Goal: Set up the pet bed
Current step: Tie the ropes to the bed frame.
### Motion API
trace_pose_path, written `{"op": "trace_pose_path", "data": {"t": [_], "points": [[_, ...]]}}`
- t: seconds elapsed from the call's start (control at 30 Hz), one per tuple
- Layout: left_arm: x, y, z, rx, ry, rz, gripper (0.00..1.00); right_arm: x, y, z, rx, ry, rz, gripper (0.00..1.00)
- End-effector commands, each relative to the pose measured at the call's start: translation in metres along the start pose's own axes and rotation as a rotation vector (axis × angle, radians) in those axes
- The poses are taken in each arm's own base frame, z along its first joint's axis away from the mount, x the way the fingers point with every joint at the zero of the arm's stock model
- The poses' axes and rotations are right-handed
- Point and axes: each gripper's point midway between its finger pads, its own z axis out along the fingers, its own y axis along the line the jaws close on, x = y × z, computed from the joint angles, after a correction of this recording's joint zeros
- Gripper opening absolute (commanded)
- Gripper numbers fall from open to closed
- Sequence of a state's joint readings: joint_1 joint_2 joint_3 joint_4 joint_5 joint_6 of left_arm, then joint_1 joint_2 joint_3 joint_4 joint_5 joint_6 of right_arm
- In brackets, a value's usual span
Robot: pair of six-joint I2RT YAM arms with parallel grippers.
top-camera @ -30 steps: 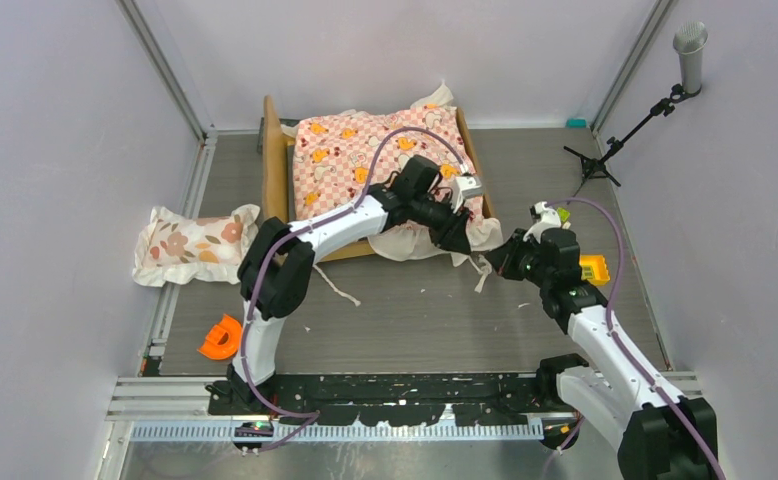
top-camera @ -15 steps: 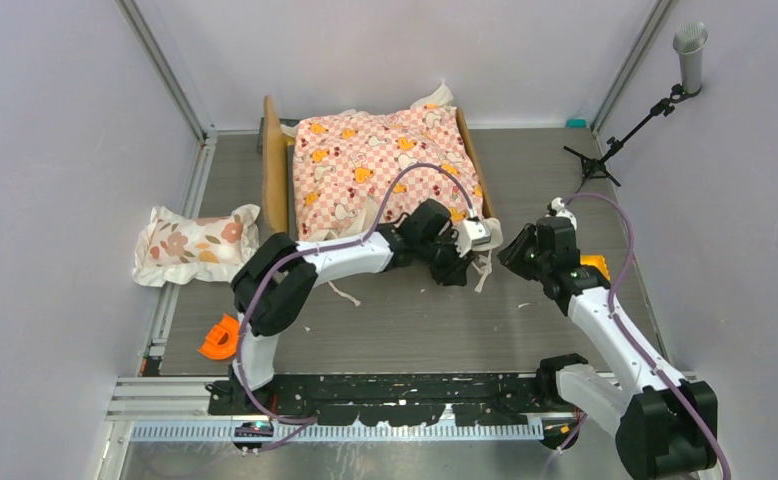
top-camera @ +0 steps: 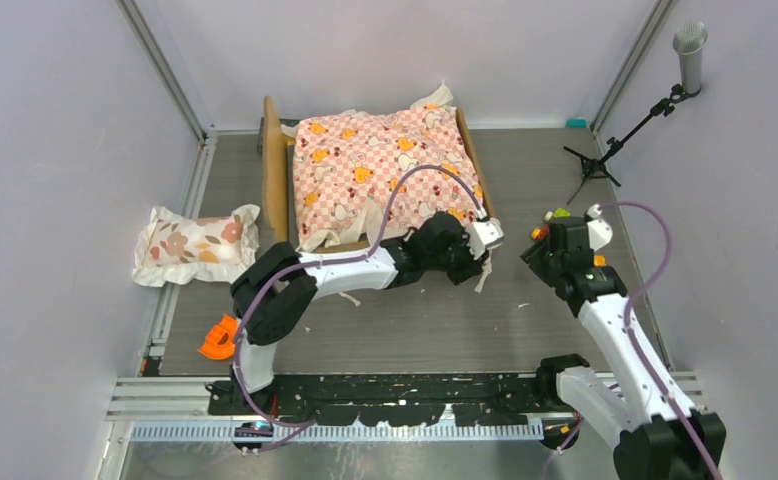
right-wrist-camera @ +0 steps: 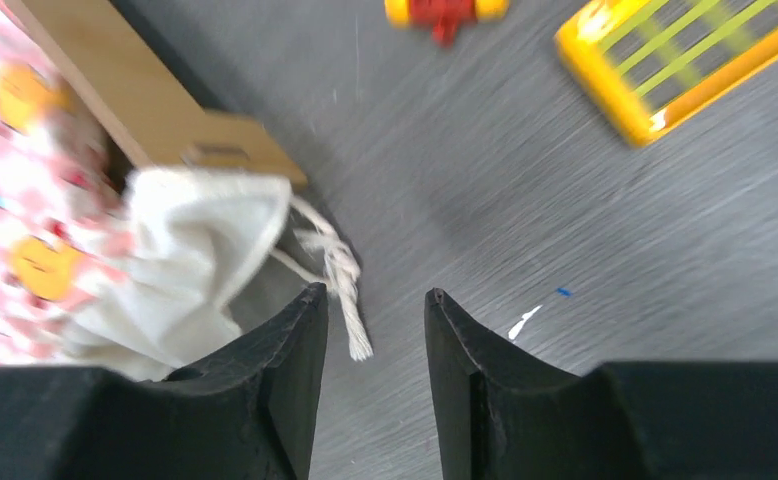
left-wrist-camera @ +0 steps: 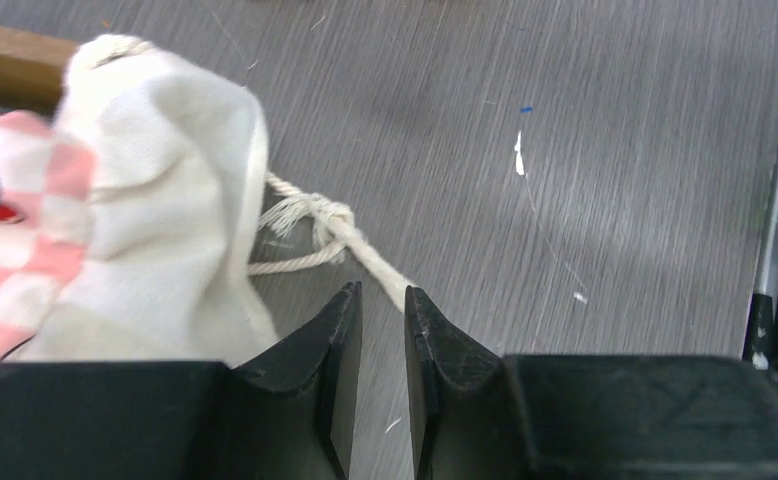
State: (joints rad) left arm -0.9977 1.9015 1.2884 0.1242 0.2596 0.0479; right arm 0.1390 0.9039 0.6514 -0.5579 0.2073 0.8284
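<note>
From above: shows the pet bed [top-camera: 273,170] at the far middle of the table [top-camera: 565,170], headboard on the left, covered by the checkered sheet [top-camera: 385,170]. Leaves the floral pillow [top-camera: 193,243] well apart on the left, not yet placed. Puts the left gripper [top-camera: 468,268] at the bed's near right corner, the right gripper [top-camera: 537,250] near, further right.

From the left wrist: shows jaws almost closed at the end of the sheet's cord [left-wrist-camera: 350,235]; cannot tell if pinching it. Probably meant for pulling the corner straight.

From the right wrist: shows jaws apart and empty above the same cord, beside the wooden frame; seemingly released to give the left one room.
</note>
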Motion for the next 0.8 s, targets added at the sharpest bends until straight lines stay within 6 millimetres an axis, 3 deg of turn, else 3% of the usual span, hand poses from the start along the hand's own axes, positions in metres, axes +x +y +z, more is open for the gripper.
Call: {"op": "trace_pose_path", "data": {"t": [0.0, 0.23, 0.43, 0.6, 0.77], "points": [[-0.026, 0.003, 0.025, -0.145, -0.069, 0.017, 0.25, -0.077, -0.014, -0.065, 0.109, -0.296, 0.098, 0.47], [-0.021, 0.009, 0.060, -0.378, 0.074, 0.010, 0.22, -0.145, -0.011, -0.182, 0.016, -0.565, 0.186, 0.47], [-0.009, 0.015, 0.075, -0.502, 0.186, -0.034, 0.22, -0.171, -0.014, -0.259, -0.073, -0.685, 0.245, 0.47], [0.008, 0.023, 0.074, -0.630, 0.289, -0.041, 0.20, -0.180, -0.024, -0.296, -0.096, -0.753, 0.263, 0.47], [0.022, 0.024, 0.082, -0.667, 0.360, -0.071, 0.19, -0.178, -0.026, -0.300, -0.105, -0.755, 0.258, 0.47]]}}
